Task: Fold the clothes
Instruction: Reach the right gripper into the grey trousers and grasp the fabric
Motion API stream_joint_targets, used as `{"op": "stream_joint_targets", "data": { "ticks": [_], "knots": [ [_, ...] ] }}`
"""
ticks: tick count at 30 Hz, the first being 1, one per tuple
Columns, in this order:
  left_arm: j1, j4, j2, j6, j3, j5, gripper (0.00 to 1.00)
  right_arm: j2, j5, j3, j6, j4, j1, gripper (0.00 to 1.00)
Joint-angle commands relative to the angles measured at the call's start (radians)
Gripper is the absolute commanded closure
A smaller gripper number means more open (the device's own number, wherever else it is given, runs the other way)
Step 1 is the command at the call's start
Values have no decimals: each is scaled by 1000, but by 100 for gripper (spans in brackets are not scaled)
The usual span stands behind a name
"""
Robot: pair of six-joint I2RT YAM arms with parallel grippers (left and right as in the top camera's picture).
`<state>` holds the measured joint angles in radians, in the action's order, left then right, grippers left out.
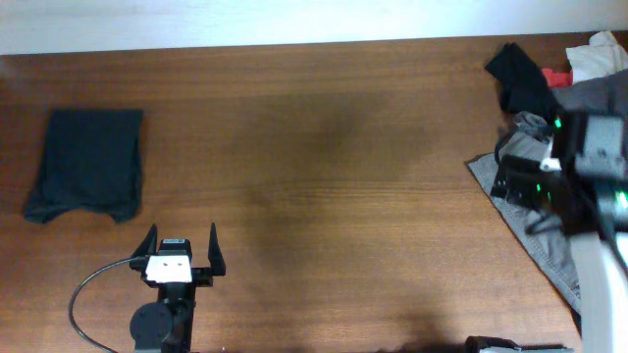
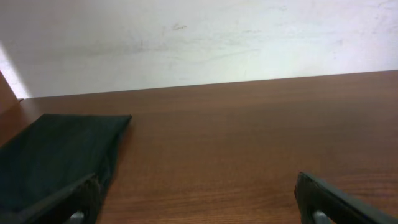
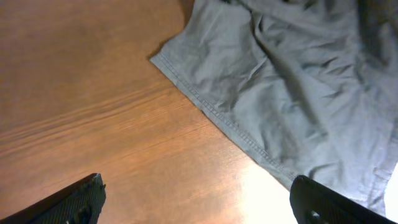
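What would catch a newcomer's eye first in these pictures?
The heap of clothes at the far right corner of the table, black, red and white, with grey trousers spreading out from it and the open right gripper above their edge. Next, the dark folded garment lying alone on the left, near the open left gripper.

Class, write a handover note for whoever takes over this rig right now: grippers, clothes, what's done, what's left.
Left gripper: open, empty.
Right gripper: open, empty, at the hem of the crumpled grey-khaki fabric trousers.
Done: one dark fabric garment lies folded at far left.
Left: the trousers, plus a black garment, a red garment and a white garment heaped at the back right.
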<state>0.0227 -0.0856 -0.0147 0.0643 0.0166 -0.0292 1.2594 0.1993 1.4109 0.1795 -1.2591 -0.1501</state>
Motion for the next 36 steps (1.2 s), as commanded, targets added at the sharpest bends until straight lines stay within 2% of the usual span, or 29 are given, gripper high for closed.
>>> {"op": "stream_joint_targets", "data": {
  "ticks": [1,6,7,10,11,13,19,21,30,33,36],
  "knots": [
    [-3,3,8,16,-8,8,1,112,-45,16,-15,58,-42,1],
    [-3,3,8,16,-7,8,1,264,-69,16,-17,142,-94,0],
    [-3,3,8,16,-8,8,1,290,-78,16,-16,156,-103,2],
    [-3,3,8,16,-7,8,1,369,-105,16,-17,191,-126,18],
    [-3,3,8,16,-8,8,1,396,-110,16,-18,201,-129,28],
    [-3,3,8,16,-8,8,1,452,-125,15,-17,225,-132,41],
    [-3,3,8,16,-8,8,1,613,-144,14,-18,343,-132,40],
    [-3,3,8,16,-8,8,1,664,-148,14,-18,391,-132,34],
    [-3,3,8,16,-8,8,1,797,-212,14,-40,509,-132,32],
    [-3,3,8,16,-8,8,1,819,-215,14,-40,519,-132,33],
    [-3,3,8,16,-8,8,1,829,-215,5,-40,523,-132,41]
  ]
}}
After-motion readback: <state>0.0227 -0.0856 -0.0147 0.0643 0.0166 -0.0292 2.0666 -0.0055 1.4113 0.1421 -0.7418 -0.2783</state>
